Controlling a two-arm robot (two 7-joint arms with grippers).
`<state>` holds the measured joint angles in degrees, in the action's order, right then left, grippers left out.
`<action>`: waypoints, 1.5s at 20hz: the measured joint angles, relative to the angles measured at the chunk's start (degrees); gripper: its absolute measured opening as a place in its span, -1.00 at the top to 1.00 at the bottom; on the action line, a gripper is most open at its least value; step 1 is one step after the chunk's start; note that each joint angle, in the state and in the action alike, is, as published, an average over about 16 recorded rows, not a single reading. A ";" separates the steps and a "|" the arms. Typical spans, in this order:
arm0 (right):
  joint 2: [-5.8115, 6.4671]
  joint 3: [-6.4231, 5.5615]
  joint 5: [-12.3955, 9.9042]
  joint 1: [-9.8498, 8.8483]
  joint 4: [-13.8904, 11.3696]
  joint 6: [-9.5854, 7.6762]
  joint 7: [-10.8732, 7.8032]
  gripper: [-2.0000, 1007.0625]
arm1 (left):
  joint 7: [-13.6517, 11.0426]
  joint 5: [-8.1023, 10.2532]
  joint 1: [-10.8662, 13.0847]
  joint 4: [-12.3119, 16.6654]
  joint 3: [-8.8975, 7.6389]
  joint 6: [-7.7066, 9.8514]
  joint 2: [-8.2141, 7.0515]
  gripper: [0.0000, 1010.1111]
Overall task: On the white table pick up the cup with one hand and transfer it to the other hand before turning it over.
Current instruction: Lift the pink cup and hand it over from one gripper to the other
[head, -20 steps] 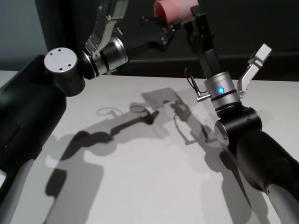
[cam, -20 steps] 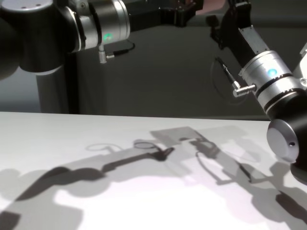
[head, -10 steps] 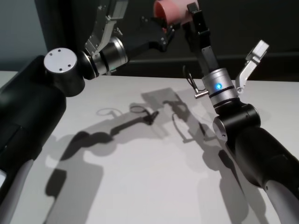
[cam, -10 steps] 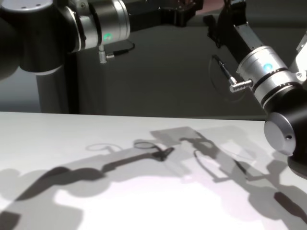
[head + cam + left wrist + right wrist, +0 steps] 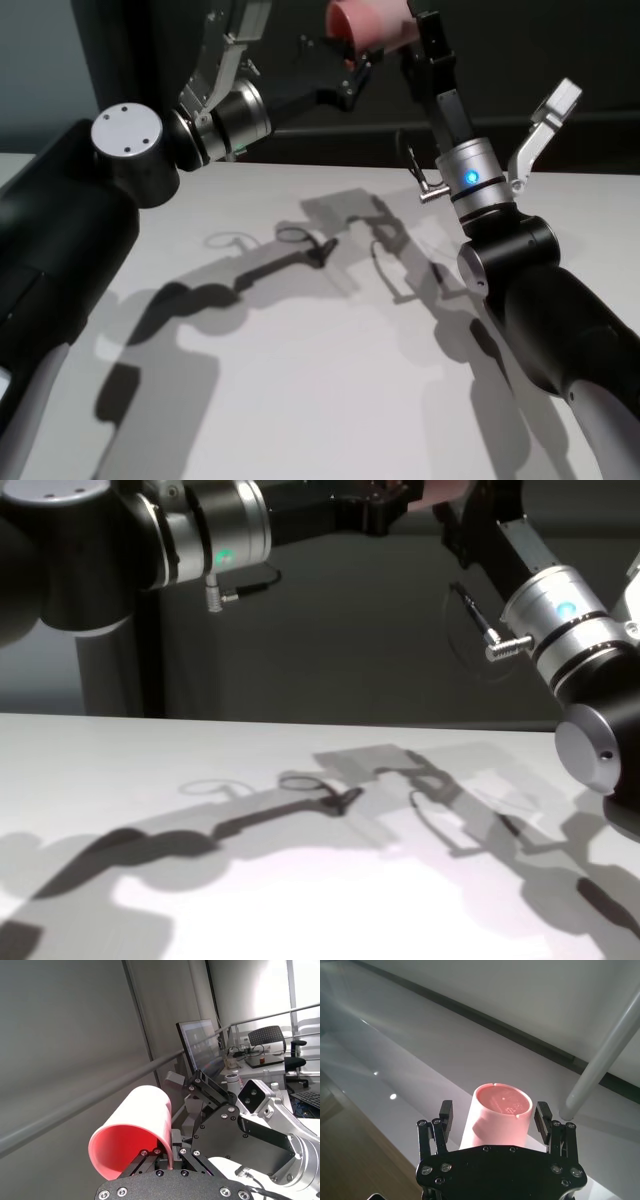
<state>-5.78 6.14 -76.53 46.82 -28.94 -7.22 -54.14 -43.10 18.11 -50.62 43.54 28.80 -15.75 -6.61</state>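
The pink cup [image 5: 362, 22] hangs high above the white table [image 5: 300, 330], lying roughly on its side. My left gripper [image 5: 350, 72] is shut on the cup's rim wall; the left wrist view shows the open mouth [image 5: 131, 1137] with the fingers [image 5: 162, 1152] pinching the rim. My right gripper [image 5: 425, 35] is open around the base end. In the right wrist view the cup's closed base [image 5: 501, 1105] sits between the two fingers [image 5: 446, 1110], with a gap on each side. In the chest view only a pink sliver of the cup [image 5: 440, 486] shows at the upper edge.
Only the arms' shadows [image 5: 300, 250] fall on the table top. A dark wall stands behind the table's far edge [image 5: 300, 723]. Both forearms reach up over the table's far half.
My right wrist swung slightly left, then back right, with the gripper still at the cup's base end. The cup and left gripper have hardly moved.
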 joint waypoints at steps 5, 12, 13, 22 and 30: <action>-0.21 -0.43 0.13 0.84 1.07 -0.16 -0.56 -0.99 | 0.00 0.00 0.00 0.00 0.00 0.00 0.00 0.90; -0.72 -1.06 0.50 2.30 3.39 -0.30 -1.54 -0.99 | 0.00 0.00 0.00 0.00 0.00 0.00 0.00 0.90; -0.80 -1.17 0.58 2.49 3.70 -0.31 -1.66 -0.99 | 0.00 0.00 0.00 0.00 0.00 0.00 0.00 0.90; -1.26 -2.07 1.33 3.55 5.41 -0.31 -2.77 -0.99 | -0.01 0.00 0.00 0.00 0.00 -0.01 0.00 0.90; -1.33 -2.50 1.76 3.91 5.96 -0.27 -3.45 -0.98 | -0.02 0.01 0.00 0.00 0.00 -0.03 0.00 0.90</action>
<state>-7.11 3.64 -74.77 50.73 -22.98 -7.49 -57.59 -43.12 18.12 -50.62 43.54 28.80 -15.78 -6.61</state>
